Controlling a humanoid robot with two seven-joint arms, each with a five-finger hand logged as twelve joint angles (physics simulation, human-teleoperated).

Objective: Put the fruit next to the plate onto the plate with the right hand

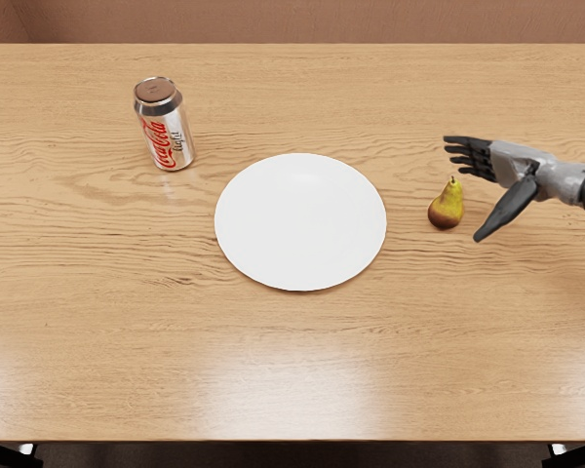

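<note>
Silver can (164,124), red "Coca-Cola" script, "light" beneath it

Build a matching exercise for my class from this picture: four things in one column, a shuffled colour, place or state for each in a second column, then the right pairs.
Column one
1. soda can
2. plate
3. pear
4. right robot hand

Column two
A. fingers spread, holding nothing
B. silver, upright, beyond and to the left of the plate
C. white, round, nothing on it
D. yellow with a reddish side, just right of the plate

Pairs: 1-B, 2-C, 3-D, 4-A
</note>
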